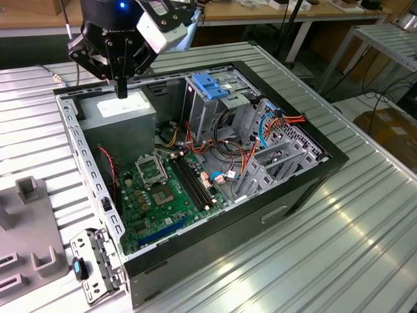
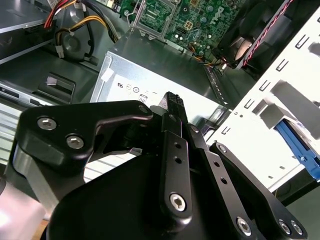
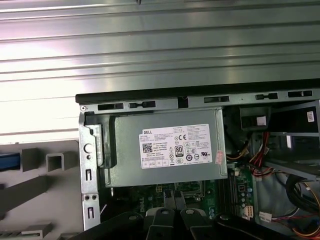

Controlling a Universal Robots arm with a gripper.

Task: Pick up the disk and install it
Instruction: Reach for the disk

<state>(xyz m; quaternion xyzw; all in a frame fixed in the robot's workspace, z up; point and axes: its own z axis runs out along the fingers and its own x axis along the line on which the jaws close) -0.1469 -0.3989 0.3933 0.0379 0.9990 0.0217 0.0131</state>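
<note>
Ribbed metal table (image 1: 365, 215); hand (image 1: 122, 90) fully closed.

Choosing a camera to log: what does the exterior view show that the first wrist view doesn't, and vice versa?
Exterior view: blue latch piece on the drive cage, CPU socket, RAM slots, the hand, shut, over the power supply. First wrist view: the power supply's label square-on, a blue strip in the grey fixture. Both: power supply, motherboard, parts of the hand.
</note>
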